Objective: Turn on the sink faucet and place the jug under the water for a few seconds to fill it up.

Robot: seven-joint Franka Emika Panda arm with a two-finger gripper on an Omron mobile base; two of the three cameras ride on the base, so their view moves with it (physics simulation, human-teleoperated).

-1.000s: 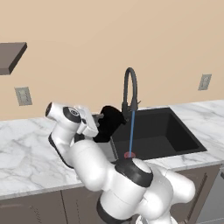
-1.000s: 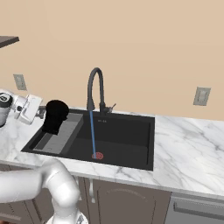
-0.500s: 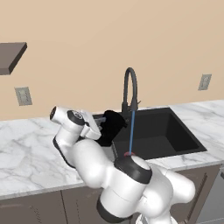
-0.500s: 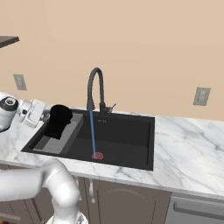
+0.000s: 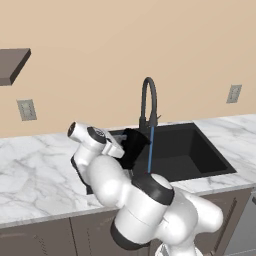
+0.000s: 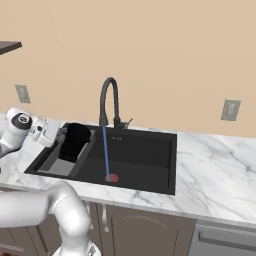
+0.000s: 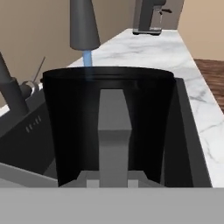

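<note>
**Jug held over the sink, tap running**

The tool [image 6: 59, 137] is clamped on the handle of the black jug [image 6: 75, 142], its jaws drawn close together. In the hand view the jug [image 7: 107, 127] stands right in front of the camera, upright, its handle facing the lens and its open rim level.

The jug hangs over the left part of the black sink [image 6: 150, 172], above the grey ribbed tray [image 6: 55, 162] that runs along that side. The tap [image 6: 109, 102] stands at the back edge of the sink with its arched spout turned down. A thin blue stream of water [image 6: 106, 152] falls straight from the spout to the red drain ring [image 6: 111, 178] on the sink floor.

In the right base view the jug sits just left of the stream and apart from it. In the left base view the jug [image 5: 132, 145] lies close beside the water [image 5: 150, 150]; whether the two touch there is hard to tell. In the hand view the spout end appears above and beyond the jug's far rim.

The marble countertop [image 6: 220, 170] surrounds the sink on both sides.
</note>
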